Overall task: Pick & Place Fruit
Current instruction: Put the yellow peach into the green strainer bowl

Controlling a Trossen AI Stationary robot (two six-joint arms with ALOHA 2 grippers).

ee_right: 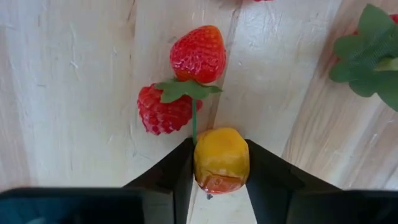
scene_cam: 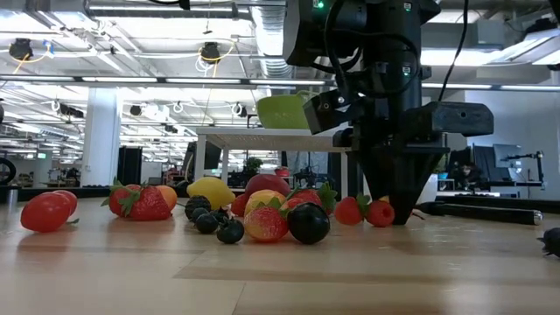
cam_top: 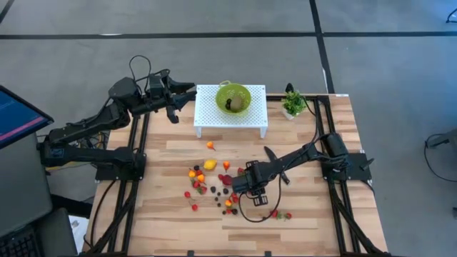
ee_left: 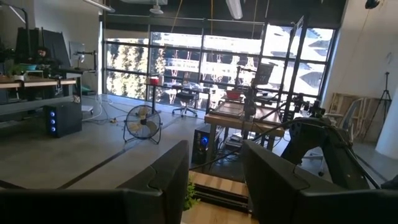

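The right arm reaches low across the table from its base, its wrist bent so the right gripper (ee_right: pixel 221 163) points straight down at the wood. Its two dark fingers are closed on a small yellow-orange fruit (ee_right: pixel 221 159), one finger pressed against each side. Just ahead of the fingertips lie a strawberry and a raspberry touching each other, a green stem running from them to the held fruit. In the overhead view this gripper (cam_top: pixel 240 184) sits among the scattered fruit (cam_top: pixel 202 173), most of it lying on the side toward the left arm, with a few red pieces (cam_top: pixel 280 214) on the far side of the wrist.

The left arm is raised at the back edge of the table, and the left gripper (cam_top: pixel 173 106) hangs in the air beside a white stand (cam_top: pixel 230 121). Its fingers (ee_left: pixel 165 177) are parted with nothing between them.

On the stand sits a green bowl (cam_top: pixel 233 98) holding a dark brownish fruit (cam_top: pixel 231 104). A small potted plant (cam_top: pixel 293 103) stands just past the stand
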